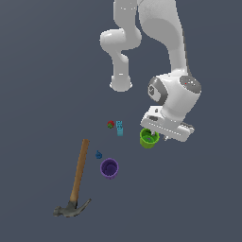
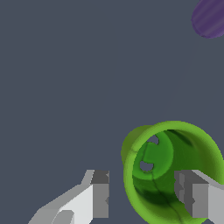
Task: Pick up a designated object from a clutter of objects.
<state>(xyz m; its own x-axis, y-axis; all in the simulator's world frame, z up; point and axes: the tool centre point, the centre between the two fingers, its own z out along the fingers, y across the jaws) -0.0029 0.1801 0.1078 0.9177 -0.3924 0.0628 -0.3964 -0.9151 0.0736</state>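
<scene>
Pincer open, jaws straddling rim wall of green cup: one finger inside cup, other outside, not touching. Cup upright on tabletop, at 1 o'clock from purple cup.

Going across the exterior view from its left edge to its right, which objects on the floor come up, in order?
Hammer → tiny blue piece → purple cup → cyan block → green cup. The red-green ball's position overlaps the purple cup's, so it is left out.

cup under gripper; other cup beside hammer.
</scene>
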